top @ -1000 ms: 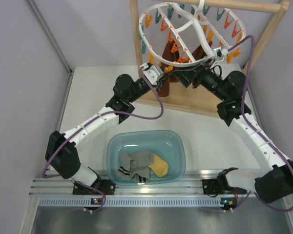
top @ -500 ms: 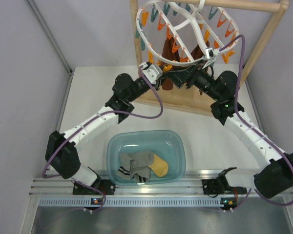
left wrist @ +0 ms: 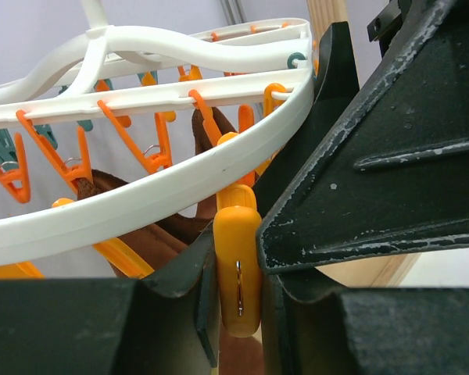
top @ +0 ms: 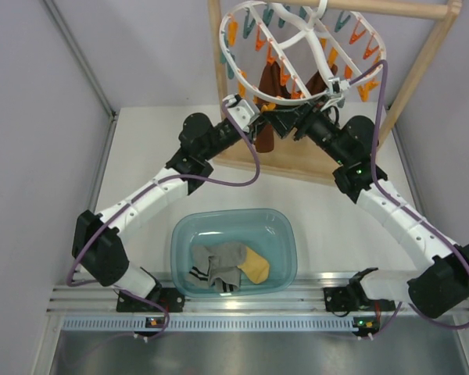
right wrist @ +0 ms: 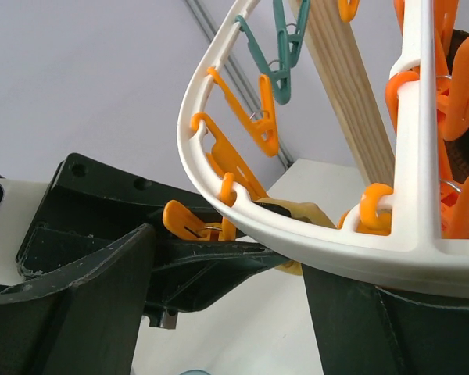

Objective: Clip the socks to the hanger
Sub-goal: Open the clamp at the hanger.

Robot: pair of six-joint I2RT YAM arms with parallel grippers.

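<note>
Well in front of the hanger (left wrist: 180, 183), socks (top: 223, 266) lie in a basin (top: 180, 234). At the hanger's rim the left jaws pinch an orange clip (left wrist: 237, 258). Just right of it, the right jaws stand apart, holding nothing.

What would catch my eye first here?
A white oval hanger bristling with orange and teal clips hangs from a wooden rack at the far end. The left tool pinches one orange clip under its rim. Near the bases, a teal basin holds socks.
</note>
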